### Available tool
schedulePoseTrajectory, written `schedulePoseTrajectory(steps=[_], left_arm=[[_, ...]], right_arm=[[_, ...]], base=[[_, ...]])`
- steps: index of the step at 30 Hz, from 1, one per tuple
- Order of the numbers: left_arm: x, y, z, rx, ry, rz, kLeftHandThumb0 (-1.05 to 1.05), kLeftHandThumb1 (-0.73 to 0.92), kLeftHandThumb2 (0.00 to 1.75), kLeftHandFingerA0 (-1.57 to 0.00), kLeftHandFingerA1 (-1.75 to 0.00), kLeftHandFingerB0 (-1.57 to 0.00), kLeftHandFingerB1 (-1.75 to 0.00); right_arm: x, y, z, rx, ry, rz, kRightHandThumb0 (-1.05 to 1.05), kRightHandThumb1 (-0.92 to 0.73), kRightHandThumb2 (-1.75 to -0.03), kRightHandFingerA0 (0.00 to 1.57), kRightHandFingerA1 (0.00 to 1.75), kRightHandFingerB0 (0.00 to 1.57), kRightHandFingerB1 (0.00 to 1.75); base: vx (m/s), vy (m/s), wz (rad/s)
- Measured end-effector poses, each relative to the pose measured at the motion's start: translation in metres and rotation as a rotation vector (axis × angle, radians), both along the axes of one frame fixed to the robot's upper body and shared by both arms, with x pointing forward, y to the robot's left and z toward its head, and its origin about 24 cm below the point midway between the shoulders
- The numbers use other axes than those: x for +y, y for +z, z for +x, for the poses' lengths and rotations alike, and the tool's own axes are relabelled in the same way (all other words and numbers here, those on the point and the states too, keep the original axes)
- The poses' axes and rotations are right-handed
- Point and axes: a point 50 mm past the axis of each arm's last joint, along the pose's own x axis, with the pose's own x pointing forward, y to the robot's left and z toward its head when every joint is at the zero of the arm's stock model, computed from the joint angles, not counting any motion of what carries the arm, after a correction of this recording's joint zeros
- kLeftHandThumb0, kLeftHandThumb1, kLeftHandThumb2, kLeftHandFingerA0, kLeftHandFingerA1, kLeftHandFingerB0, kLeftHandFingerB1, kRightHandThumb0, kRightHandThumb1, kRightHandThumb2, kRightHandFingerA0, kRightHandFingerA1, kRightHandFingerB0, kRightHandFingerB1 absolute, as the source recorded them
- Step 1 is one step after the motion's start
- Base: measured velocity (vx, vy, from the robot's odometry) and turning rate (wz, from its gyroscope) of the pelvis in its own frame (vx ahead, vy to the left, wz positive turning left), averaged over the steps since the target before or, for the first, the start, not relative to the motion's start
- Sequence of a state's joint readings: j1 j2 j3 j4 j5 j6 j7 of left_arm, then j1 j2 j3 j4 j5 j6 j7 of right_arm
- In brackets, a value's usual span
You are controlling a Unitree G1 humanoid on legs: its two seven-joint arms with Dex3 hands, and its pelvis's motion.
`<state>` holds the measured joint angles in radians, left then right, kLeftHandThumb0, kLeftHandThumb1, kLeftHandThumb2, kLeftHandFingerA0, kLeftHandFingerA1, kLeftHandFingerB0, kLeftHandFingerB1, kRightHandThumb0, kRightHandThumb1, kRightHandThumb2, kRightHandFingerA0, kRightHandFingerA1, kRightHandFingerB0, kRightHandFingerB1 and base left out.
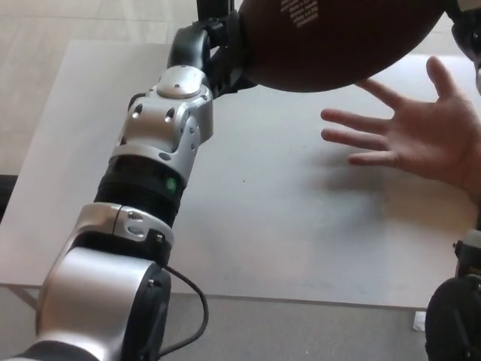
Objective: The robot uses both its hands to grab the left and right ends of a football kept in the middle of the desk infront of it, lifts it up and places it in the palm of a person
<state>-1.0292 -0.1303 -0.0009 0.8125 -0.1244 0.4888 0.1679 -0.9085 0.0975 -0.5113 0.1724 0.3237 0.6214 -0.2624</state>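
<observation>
— What do we count?
— One dark brown leather football (pixel 338 41), raised above one white desk (pixel 285 226); one black left hand (pixel 210 49), fingers clamped on its end.
— Others?
— One person's open palm (pixel 417 139); right hand's fingers: cannot tell.

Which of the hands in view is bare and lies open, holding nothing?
The person's hand at the right, palm up with fingers spread over the desk. The robot's left hand is black and pressed to the football.

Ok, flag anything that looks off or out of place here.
Nothing stands out. The football is held above the desk, the left hand against its end. A person's open palm waits below it. The right hand is barely in view at the picture's edge.
</observation>
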Motion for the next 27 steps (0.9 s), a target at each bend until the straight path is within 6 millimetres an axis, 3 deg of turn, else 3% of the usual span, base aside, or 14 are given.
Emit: schedulePoseTrajectory(steps=[2,3,4,6,7,8,9,10,13,17,22,23,24,27], left_arm=[[-0.003,0.004,0.002,-0.001,-0.031,0.062,-0.43,0.71,0.61,-0.70,-1.19,-0.40,-0.55],[-0.005,0.006,0.003,-0.001,-0.046,0.093,-0.47,0.60,1.00,-0.74,-0.97,-0.33,-0.58],[-0.006,0.007,0.004,0.002,-0.062,0.127,-0.48,0.74,0.62,-0.68,-1.01,-0.42,-0.43],[-0.010,0.006,0.004,0.013,-0.088,0.180,-0.45,0.67,0.59,-0.71,-1.05,-0.51,-0.42],[-0.011,0.007,0.004,0.018,-0.098,0.199,-0.43,0.65,0.59,-0.63,-0.84,-0.46,-0.40],[-0.012,0.007,0.005,0.024,-0.112,0.230,-0.40,0.63,0.59,-0.68,-0.94,-0.44,-0.38],[-0.014,0.007,0.005,0.027,-0.122,0.251,-0.42,0.63,0.59,-0.57,-0.83,-0.45,-0.40],[-0.016,0.006,0.005,0.036,-0.141,0.290,-0.40,0.60,0.59,-0.58,-0.71,-0.49,-0.39],[-0.019,0.004,0.005,0.057,-0.178,0.367,-0.41,0.57,0.58,-0.65,-0.81,-0.57,-0.40],[-0.022,-0.001,0.004,0.090,-0.230,0.479,-0.44,0.51,0.56,-0.47,-0.56,-0.73,-0.54],[-0.027,-0.001,0.003,0.109,-0.287,0.610,-0.42,0.54,0.56,-0.59,-1.16,-0.66,-0.51],[-0.029,0.001,0.003,0.105,-0.300,0.643,-0.42,0.54,0.56,-0.59,-1.16,-0.66,-0.51],[-0.030,0.002,0.003,0.101,-0.310,0.668,-0.53,0.46,0.85,-0.78,-1.20,-0.48,-0.61],[-0.036,0.006,0.003,0.093,-0.346,0.752,-0.57,0.47,0.88,-0.80,-1.19,-0.47,-0.62]], right_arm=[[-0.005,-0.002,0.002,0.016,-0.017,0.009,-0.66,-0.66,-0.60,0.60,0.68,0.53,0.46],[-0.008,-0.004,0.002,0.027,-0.025,0.012,-0.64,-0.68,-0.61,0.69,0.69,0.47,0.40],[-0.011,-0.006,0.003,0.041,-0.032,0.014,-0.65,-0.69,-0.62,0.69,0.69,0.48,0.41],[-0.015,-0.011,0.005,0.064,-0.045,0.021,-0.67,-0.67,-0.61,0.69,0.70,0.48,0.42],[-0.017,-0.013,0.005,0.075,-0.049,0.022,-0.67,-0.54,-0.93,0.72,0.75,0.43,0.53],[-0.019,-0.015,0.006,0.087,-0.057,0.023,-0.64,-0.53,-0.92,0.70,0.76,0.44,0.54],[-0.020,-0.017,0.007,0.096,-0.061,0.023,-0.62,-0.68,-0.60,0.72,0.79,0.52,0.42],[-0.023,-0.020,0.007,0.112,-0.068,0.027,-0.60,-0.65,-0.60,0.72,0.72,0.54,0.43],[-0.028,-0.028,0.009,0.149,-0.082,0.044,-0.59,-0.67,-0.61,0.76,0.73,0.53,0.42],[-0.035,-0.042,0.011,0.209,-0.104,0.067,-0.58,-0.70,-0.61,0.77,0.75,0.50,0.41],[-0.039,-0.057,0.013,0.261,-0.122,0.094,-0.61,-0.68,-0.61,0.83,0.78,0.52,0.43],[-0.040,-0.059,0.013,0.266,-0.130,0.098,-0.61,-0.68,-0.61,0.83,0.78,0.52,0.43],[-0.041,-0.060,0.013,0.268,-0.136,0.100,-0.58,-0.69,-0.61,0.87,0.82,0.55,0.45],[-0.044,-0.067,0.013,0.281,-0.161,0.101,-0.61,-0.68,-0.61,0.85,0.77,0.57,0.46]], base=[[0.00,0.000,0.00],[0.00,0.000,0.00],[0.00,0.000,0.00],[0.00,0.000,0.00],[0.00,0.000,0.00],[0.00,0.000,0.00],[0.00,0.000,0.00],[0.00,0.000,0.00],[0.00,0.000,0.00],[0.00,0.000,0.00],[0.00,0.000,0.00],[0.00,0.000,0.00],[0.00,0.000,0.00],[0.00,0.000,0.00]])
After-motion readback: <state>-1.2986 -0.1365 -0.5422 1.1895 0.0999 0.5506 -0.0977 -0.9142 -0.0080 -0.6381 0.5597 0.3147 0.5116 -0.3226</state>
